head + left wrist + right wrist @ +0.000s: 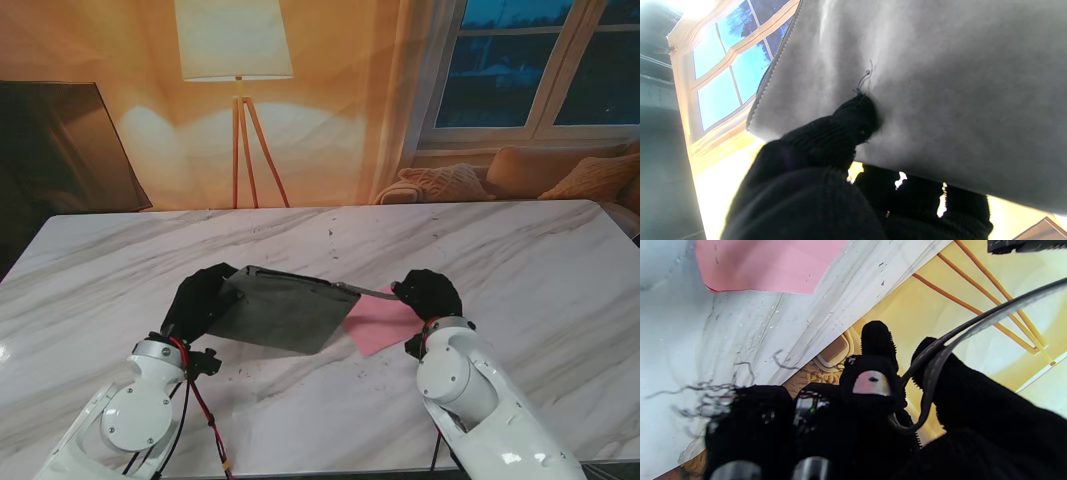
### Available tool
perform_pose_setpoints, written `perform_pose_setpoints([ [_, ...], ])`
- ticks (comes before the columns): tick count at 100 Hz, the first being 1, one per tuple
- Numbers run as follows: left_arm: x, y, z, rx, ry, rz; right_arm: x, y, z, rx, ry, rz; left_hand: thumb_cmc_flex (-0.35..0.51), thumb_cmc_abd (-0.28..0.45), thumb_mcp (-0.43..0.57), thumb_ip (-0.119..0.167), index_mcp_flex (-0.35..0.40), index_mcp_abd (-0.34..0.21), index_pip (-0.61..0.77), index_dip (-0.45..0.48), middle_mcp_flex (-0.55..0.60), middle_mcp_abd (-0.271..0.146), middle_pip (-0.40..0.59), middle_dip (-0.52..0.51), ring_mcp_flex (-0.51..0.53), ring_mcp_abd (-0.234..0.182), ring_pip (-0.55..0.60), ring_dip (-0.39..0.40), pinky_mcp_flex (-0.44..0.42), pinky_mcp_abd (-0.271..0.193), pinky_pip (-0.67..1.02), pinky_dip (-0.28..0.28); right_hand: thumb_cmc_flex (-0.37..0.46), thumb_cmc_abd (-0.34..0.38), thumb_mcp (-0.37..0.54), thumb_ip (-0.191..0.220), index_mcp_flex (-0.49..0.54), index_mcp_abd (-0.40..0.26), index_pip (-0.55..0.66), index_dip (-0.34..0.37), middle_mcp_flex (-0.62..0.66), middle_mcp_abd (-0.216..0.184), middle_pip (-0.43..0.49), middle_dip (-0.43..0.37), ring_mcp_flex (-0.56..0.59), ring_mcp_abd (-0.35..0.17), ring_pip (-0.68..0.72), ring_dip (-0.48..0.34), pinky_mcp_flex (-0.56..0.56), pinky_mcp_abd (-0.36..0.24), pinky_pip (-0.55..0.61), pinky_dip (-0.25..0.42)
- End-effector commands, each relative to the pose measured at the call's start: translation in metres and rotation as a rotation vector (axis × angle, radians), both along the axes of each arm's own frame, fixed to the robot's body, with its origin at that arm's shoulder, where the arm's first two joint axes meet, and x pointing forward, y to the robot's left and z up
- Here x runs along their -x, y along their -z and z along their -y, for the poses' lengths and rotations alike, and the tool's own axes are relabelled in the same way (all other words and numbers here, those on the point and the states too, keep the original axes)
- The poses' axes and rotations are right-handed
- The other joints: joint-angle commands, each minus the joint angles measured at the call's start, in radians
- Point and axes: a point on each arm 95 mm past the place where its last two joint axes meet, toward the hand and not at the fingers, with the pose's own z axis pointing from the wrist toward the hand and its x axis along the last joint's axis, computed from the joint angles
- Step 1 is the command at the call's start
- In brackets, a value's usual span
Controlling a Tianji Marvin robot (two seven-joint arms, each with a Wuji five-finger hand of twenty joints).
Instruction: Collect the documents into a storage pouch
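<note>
A dark grey storage pouch (282, 311) hangs tilted above the marble table (520, 250), held between both hands. My left hand (198, 300), in a black glove, is shut on the pouch's left edge; its thumb presses into the grey fabric (940, 83). My right hand (428, 293) is shut on the pouch's pull strap (940, 356), which runs taut from the pouch's right corner. A pink sheet of paper (382, 324) lies flat on the table under the pouch's right end, partly covered by it, and shows as pink paper (773, 263) in the right wrist view.
The table's far edge runs in front of a floor lamp (238, 60), a sofa with cushions (540, 175) and a window. A dark panel (60, 150) stands at the far left. Small dark specks mark the marble near the paper.
</note>
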Motion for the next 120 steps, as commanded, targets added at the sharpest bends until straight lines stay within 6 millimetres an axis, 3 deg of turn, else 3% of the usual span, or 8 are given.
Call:
perform_pose_setpoints([
  [1, 0.001, -0.004, 0.002, 0.012, 0.007, 0.008, 0.002, 0.001, -0.003, -0.016, -0.014, -0.009, 0.045, 0.126, 0.002, 0.044, 0.14, -0.033, 0.243, 0.174, 0.036, -0.002, 0.091, 0.028, 0.051, 0.113, 0.013, 0.011, -0.024, -0.109, 0.013, 0.027, -0.01, -0.002, 0.038, 0.026, 0.038, 0.027, 0.027, 0.015, 0.153, 0.133, 0.17, 0.03, -0.007, -0.123, 0.026, 0.019, 0.057, -0.022, 0.278, 0.02],
  [19, 0.002, -0.005, 0.002, 0.01, -0.004, 0.014, 0.003, 0.001, -0.003, -0.03, -0.016, -0.003, 0.043, 0.123, 0.004, 0.044, 0.139, -0.033, 0.241, 0.173, 0.036, -0.004, 0.09, 0.026, 0.051, 0.113, 0.012, 0.011, -0.024, -0.108, 0.013, 0.027, -0.098, 0.021, 0.089, 0.059, 0.107, 0.1, 0.106, 0.109, 0.153, 0.123, 0.13, 0.023, -0.006, -0.131, 0.017, 0.003, 0.057, -0.045, 0.278, -0.016],
  [42, 0.001, -0.006, 0.002, 0.01, -0.009, 0.016, 0.004, -0.001, -0.003, -0.026, -0.063, 0.01, 0.043, 0.119, 0.008, 0.041, 0.137, -0.031, 0.237, 0.172, 0.035, -0.005, 0.088, 0.023, 0.051, 0.111, 0.012, 0.011, -0.023, -0.109, 0.013, 0.027, -0.078, -0.036, 0.117, 0.029, 0.109, 0.055, 0.11, 0.146, 0.139, 0.113, 0.121, 0.048, -0.005, -0.147, 0.01, -0.024, 0.056, -0.061, 0.278, -0.076],
  [120, 0.006, -0.011, -0.008, 0.009, -0.042, 0.043, -0.004, 0.007, 0.014, 0.073, -0.018, 0.039, 0.037, 0.115, 0.021, 0.039, 0.143, -0.032, 0.239, 0.17, 0.04, -0.002, 0.093, 0.021, 0.056, 0.112, 0.013, 0.009, -0.019, -0.108, 0.014, 0.026, -0.09, -0.068, 0.153, 0.018, 0.134, 0.036, 0.087, 0.192, 0.149, 0.119, 0.132, 0.066, -0.005, -0.16, 0.013, -0.016, 0.057, -0.075, 0.278, -0.078],
])
